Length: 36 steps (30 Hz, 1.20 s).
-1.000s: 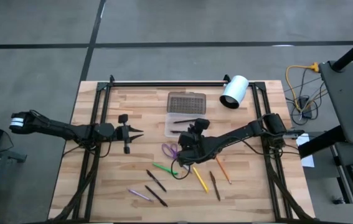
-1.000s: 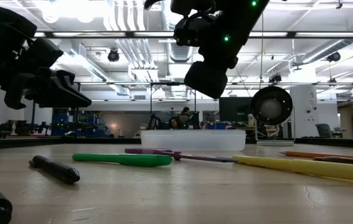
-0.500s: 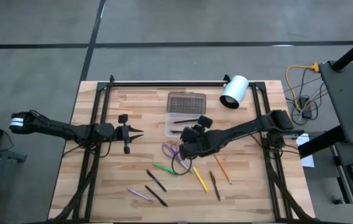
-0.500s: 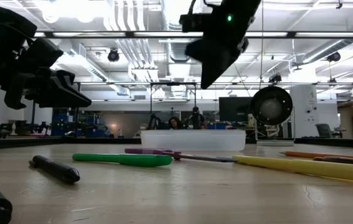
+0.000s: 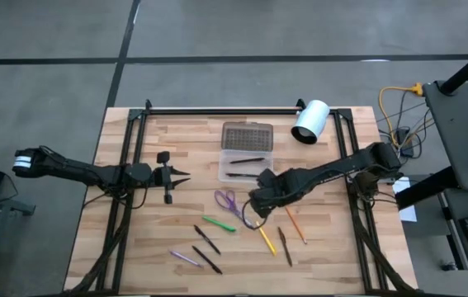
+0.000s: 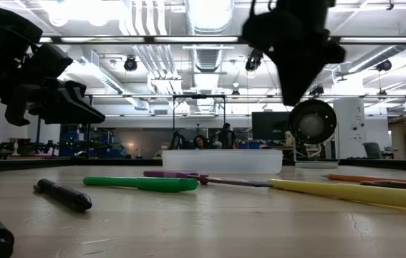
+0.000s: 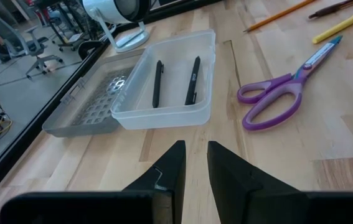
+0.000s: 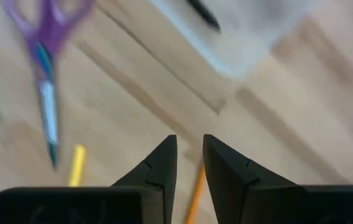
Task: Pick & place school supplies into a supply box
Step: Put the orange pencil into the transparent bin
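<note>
The supply box (image 5: pixel 247 166) sits on the wooden surface (image 5: pixel 134 247) just beyond the right jaws (image 5: pixel 254 200), its dotted lid (image 5: pixel 247 134) hinged open and lying flat on the far side. The high view shows dark items inside; the left wrist view resolves them as two black pens (image 7: pixel 175 81) lying side by side in the clear tray (image 7: pixel 164 87). The low view shows only the tray's side wall (image 6: pixel 222 160), contents hidden.

The purple scissors (image 5: pixel 226 200) lie just beside the right jaws, between them and the left jaws (image 5: pixel 182 174). A green pen (image 5: pixel 218 223), a yellow pen (image 5: pixel 265 240), an orange pencil (image 5: pixel 295 224), a brown pencil (image 5: pixel 283 245), two black pens (image 5: pixel 206 248) and a purple pen (image 5: pixel 184 258) lie scattered on the near side of the right jaws.

The right jaws hover above the surface, nearly closed and holding nothing, per the right wrist view (image 8: pixel 188 162). The left jaws wait well apart from the box, likewise nearly closed and empty.

A white cylinder (image 5: pixel 309 122) lies beside the lid.
</note>
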{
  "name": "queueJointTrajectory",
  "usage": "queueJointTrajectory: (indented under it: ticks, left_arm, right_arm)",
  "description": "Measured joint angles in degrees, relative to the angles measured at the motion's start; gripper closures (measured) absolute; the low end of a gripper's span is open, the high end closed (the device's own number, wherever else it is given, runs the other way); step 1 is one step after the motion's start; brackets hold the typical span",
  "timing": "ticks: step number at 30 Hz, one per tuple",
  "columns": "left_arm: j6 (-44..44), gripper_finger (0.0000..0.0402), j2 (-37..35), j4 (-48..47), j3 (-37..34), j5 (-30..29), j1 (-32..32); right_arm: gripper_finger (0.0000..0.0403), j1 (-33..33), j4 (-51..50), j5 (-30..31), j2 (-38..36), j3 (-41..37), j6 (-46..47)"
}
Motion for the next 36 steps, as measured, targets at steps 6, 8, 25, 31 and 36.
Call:
queueJointTrajectory:
  ticks: [6,8,25,31,36]
  left_arm:
    - [0.0,0.0349,0.0,0.0,0.0,0.0,0.0]
    - [0.0,0.0349,0.0,0.0,0.0,0.0,0.0]
    - [0.0,0.0349,0.0,0.0,0.0,0.0,0.0]
    - [0.0,0.0349,0.0,0.0,0.0,0.0,0.0]
    - [0.0,0.0349,0.0,0.0,0.0,0.0,0.0]
  right_arm:
    - [0.0327,1.3,-1.4,-6.4,0.0,-3.8,3.4]
    - [0.0324,1.3,-1.3,-7.5,0.0,-4.9,4.1]
    - [0.0334,5.4,2.4,-6.9,-0.4,-9.0,7.7]
    - [0.033,7.5,2.7,-6.5,-0.9,-12.4,9.5]
    - [0.0322,7.7,7.2,-4.5,-4.7,-16.3,9.4]
